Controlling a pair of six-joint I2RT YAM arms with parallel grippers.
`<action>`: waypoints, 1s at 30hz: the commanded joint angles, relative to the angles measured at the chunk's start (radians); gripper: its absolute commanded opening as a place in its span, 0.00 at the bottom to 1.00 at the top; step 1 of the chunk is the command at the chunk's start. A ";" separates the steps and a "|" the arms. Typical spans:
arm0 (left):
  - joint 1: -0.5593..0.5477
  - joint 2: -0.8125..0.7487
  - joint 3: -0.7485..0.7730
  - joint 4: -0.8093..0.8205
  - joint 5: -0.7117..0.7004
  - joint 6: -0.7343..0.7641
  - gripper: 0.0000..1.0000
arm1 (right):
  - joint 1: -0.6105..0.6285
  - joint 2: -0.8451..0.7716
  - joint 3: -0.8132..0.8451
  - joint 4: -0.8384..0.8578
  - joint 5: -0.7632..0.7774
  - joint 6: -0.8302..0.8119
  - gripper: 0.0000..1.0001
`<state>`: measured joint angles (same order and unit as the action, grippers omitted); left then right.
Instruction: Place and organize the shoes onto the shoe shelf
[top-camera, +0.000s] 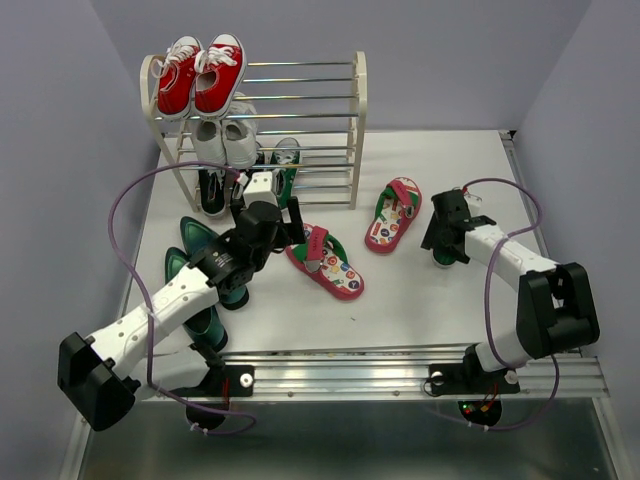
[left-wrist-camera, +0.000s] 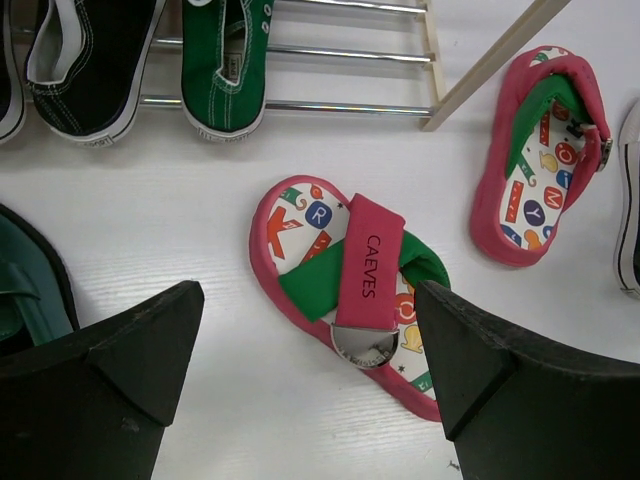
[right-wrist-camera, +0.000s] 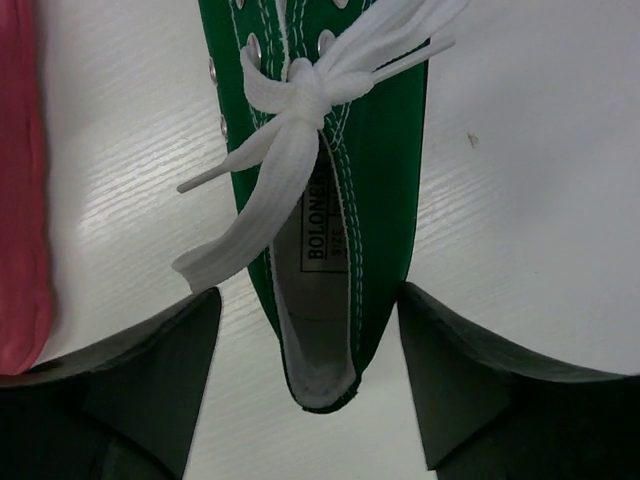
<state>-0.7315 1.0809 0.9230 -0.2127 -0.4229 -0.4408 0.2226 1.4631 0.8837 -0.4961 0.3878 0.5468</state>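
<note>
While your left hand (left-wrist-camera: 308, 300) hangs wide open and empty astride one light, floppy flip-flop (left-wrist-camera: 300, 230) of two, pinch its sole edges. Your right hand (right-wrist-camera: 308, 300), less open, straddles a soft green sneaker (right-wrist-camera: 385, 150) at 3 o'clock. Its mate (left-wrist-camera: 225, 70) sits on the shelf (top-camera: 358, 120) at 12. Two glossy, likely slippery teal heels (top-camera: 195, 250) stand on the worktop (top-camera: 420, 300) at 9.

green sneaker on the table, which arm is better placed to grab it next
Right. The right pincer is open directly over the green sneaker, at its heel. The left pincer is open over a flip-flop instead.
</note>
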 joint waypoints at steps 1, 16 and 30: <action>0.001 -0.045 -0.027 -0.028 -0.057 -0.044 0.99 | -0.005 0.008 0.018 0.048 0.051 0.030 0.64; 0.001 -0.065 -0.036 -0.010 -0.068 -0.045 0.99 | -0.005 -0.104 0.008 0.085 0.137 -0.094 0.01; 0.003 -0.058 -0.010 -0.028 -0.112 -0.073 0.99 | 0.023 -0.455 0.158 -0.163 -0.420 -0.228 0.01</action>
<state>-0.7315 1.0386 0.8925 -0.2451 -0.4892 -0.4938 0.2241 1.0912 0.9695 -0.6079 0.2729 0.3828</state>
